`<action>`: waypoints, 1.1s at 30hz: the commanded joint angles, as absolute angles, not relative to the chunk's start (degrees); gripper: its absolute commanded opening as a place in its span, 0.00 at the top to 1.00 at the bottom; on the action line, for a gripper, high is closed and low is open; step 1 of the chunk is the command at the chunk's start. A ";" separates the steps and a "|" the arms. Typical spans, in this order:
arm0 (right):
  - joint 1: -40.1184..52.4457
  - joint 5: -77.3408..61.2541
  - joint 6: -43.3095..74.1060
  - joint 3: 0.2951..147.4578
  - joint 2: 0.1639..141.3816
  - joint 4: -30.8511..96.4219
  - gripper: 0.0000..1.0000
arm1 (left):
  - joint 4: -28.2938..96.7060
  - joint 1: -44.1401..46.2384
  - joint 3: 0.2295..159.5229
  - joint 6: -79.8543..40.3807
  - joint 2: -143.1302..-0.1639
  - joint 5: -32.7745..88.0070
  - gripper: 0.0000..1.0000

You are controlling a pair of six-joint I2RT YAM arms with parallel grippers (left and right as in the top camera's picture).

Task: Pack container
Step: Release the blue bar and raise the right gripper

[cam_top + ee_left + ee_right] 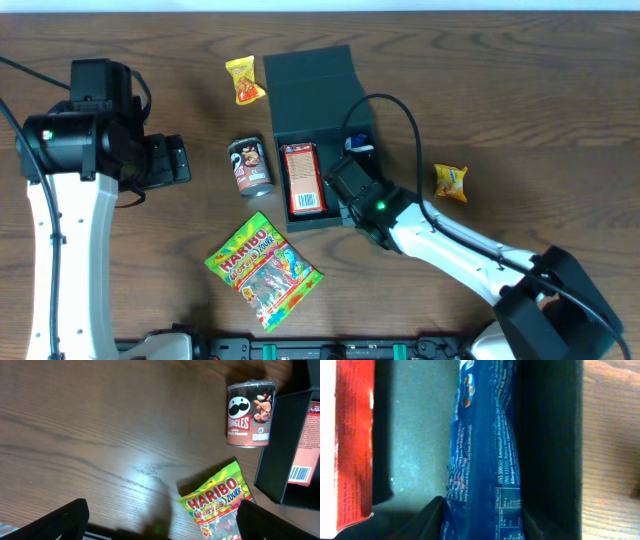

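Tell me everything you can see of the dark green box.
The box is matte dark green, square and rigid-looking, with a hinged flap of the same colour folded open at the far side. It sits flat on the wooden table. Inside, a red carton lies in its left half and a blue packet by its right wall, bare floor between. The right gripper reaches into its right side.

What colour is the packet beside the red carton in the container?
Blue packet, clearest in the right wrist view.
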State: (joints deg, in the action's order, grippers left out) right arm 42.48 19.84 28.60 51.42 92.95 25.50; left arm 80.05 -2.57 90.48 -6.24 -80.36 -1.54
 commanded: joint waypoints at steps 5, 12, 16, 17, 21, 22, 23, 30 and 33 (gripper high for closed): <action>42.74 20.58 26.85 53.30 92.38 27.11 0.43 | 80.16 -2.83 90.59 -7.09 -80.36 -1.89 0.05; 42.74 20.49 24.56 61.71 87.48 34.44 0.39 | 80.16 -2.83 90.59 -7.09 -80.36 -1.89 0.05; 42.72 17.02 24.53 63.00 86.15 35.57 0.64 | 80.16 -2.83 90.59 -7.09 -80.36 -1.89 0.05; 42.72 15.53 24.56 62.94 86.39 35.59 0.73 | 80.16 -2.83 90.59 -7.09 -80.36 -1.89 0.05; 42.74 10.59 24.58 62.87 88.82 34.98 0.83 | 80.16 -2.83 90.59 -7.09 -80.36 -1.89 0.05; 42.74 10.46 24.58 62.87 89.60 34.70 0.86 | 80.16 -2.83 90.59 -7.09 -80.36 -1.89 0.05; 42.74 10.50 24.62 62.87 90.70 34.28 0.89 | 80.16 -2.83 90.59 -7.11 -80.36 -1.89 0.05; 42.57 10.83 24.56 62.87 99.55 29.69 0.98 | 80.16 -2.83 90.59 -7.11 -80.36 -1.89 0.05; 42.24 12.05 24.56 62.87 102.32 29.30 0.98 | 80.16 -2.83 90.59 -7.09 -80.36 -1.89 0.05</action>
State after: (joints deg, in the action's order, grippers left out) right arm 42.46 10.96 24.75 62.65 100.44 29.52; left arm 80.05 -2.57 90.48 -6.24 -80.36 -1.56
